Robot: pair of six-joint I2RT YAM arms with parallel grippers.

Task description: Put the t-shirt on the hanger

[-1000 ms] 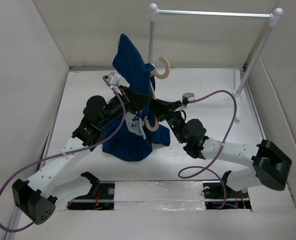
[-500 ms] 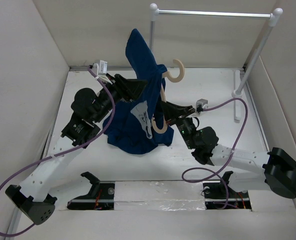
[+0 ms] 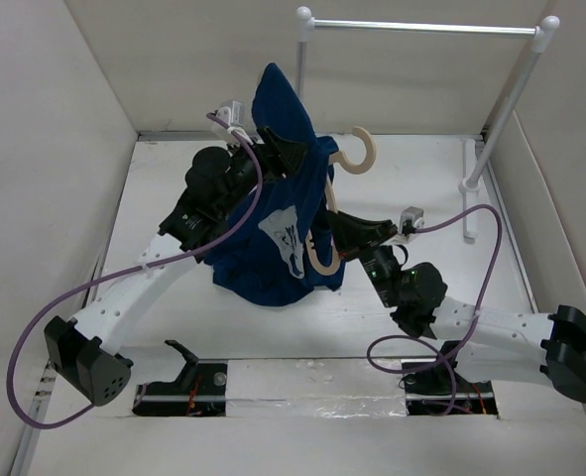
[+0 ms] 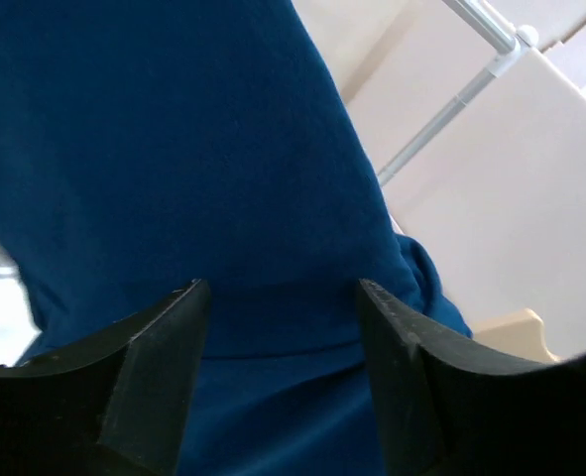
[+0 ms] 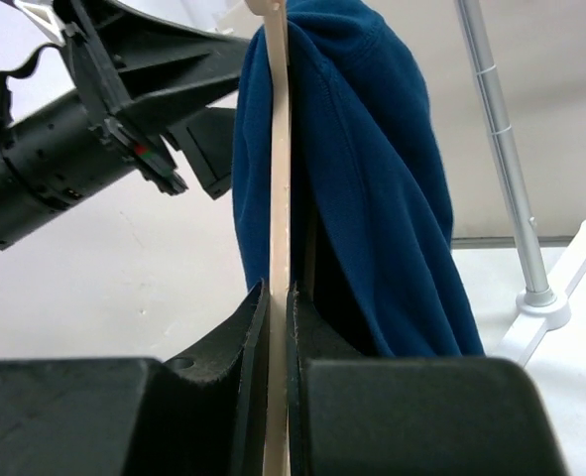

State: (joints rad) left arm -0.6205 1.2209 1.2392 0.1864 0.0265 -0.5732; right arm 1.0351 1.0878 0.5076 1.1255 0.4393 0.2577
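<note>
status: dressing of the hanger (image 3: 357, 157) is under way, not complete.

right gripper (image 5: 278, 297): jaws narrow, clamped on the thin beige frame of the hanger, which stands edge-on between them in the right wrist view. from above, the hanger is held off the tabletop (image 3: 421, 178), tilted, with its hook pointing toward the rack (image 3: 421, 27) but well apart from it.

t-shirt (image 3: 273, 213): draped over the far side of the hanger, rising to a peak above it and hanging down in a loose bunch with the white chest print facing the camera. the lower folds appear to reach the tabletop. the near rounded end of the hanger shows bare beside the cloth, so one shoulder is judged undressed.

left gripper (image 4: 283, 297): jaws wide, with blue cloth filling the view just beyond the fingertips. no pinch of cloth is seen between them; whether the tips touch the fabric cannot be told.

step in hand: feeding the shirt across the frame while the right arm steadies it.

next move, as judged: the left jaws need to close on a fold near the neck opening and draw it over the bare end, the right grip holding firm so the frame does not twist. the shirt sits loosely and could slide off if pulled unevenly.
</note>
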